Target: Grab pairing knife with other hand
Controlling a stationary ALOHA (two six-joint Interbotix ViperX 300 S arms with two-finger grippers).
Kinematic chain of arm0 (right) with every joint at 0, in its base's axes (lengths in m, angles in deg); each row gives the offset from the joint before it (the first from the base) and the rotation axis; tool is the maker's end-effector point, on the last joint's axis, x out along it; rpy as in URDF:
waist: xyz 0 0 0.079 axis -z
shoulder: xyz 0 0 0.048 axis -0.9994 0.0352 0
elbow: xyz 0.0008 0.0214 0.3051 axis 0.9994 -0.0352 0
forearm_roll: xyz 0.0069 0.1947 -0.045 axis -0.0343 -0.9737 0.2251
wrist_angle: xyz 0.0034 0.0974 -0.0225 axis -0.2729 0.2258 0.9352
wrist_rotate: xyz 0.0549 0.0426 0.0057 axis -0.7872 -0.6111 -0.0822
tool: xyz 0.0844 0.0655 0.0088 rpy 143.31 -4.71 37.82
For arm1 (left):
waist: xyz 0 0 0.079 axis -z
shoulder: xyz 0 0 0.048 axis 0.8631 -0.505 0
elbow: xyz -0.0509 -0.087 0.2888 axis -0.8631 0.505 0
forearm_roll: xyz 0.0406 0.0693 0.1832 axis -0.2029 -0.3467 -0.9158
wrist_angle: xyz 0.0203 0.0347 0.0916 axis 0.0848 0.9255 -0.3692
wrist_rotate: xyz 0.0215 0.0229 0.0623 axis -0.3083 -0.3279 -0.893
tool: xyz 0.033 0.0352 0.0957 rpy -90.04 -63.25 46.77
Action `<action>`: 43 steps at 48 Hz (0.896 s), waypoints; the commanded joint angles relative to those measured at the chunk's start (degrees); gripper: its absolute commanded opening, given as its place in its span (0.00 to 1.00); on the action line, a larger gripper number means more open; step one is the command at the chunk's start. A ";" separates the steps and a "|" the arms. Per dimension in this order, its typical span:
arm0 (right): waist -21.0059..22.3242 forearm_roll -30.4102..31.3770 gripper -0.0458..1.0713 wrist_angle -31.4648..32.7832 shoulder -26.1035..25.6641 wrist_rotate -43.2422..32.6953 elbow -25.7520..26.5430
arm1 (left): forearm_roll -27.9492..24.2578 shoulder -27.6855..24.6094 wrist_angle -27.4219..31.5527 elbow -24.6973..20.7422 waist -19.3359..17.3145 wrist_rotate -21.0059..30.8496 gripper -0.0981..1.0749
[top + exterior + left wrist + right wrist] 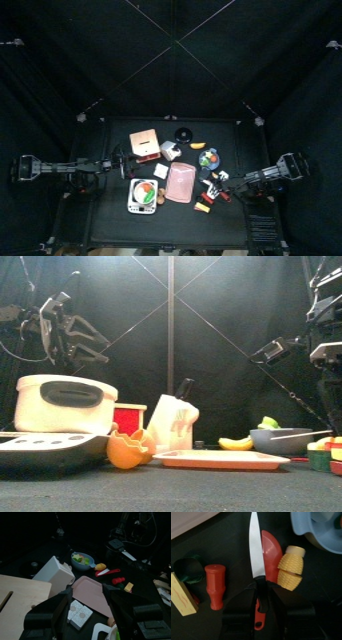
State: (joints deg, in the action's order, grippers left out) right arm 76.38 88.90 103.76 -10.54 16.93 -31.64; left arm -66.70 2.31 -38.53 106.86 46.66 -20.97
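I keep right gripper (256, 612) clamped on paring knife (255, 562) handle, blade beside corn (290, 573). I bring left gripper (87, 614), jaws wide, over from left of pink tray (93, 594) to blade-free handle.

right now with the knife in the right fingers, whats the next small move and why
Probably bring the left gripper toward the paring knife. The right gripper grips the knife by its black handle, blade pointing away, while the left fingers stand wide open and empty left of the pink tray. The handover to the other hand is not yet done.
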 commanded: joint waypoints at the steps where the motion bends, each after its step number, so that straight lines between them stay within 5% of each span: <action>1: -0.26 0.44 0.56 4.13 -2.72 0.00 2.72 | -0.09 0.00 -0.44 -1.14 0.00 -0.09 0.83; 22: 0.53 14.68 0.56 19.51 -2.37 1.41 13.80 | 0.00 0.00 -0.44 -1.32 0.09 -0.09 0.83; 43: 4.75 20.57 0.56 32.17 10.37 24.87 29.09 | -0.09 0.00 -0.44 -1.32 0.09 -0.18 0.83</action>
State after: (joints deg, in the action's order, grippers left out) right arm 80.51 107.18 133.20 -1.58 38.99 -6.68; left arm -66.70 2.31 -38.53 106.86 46.66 -21.05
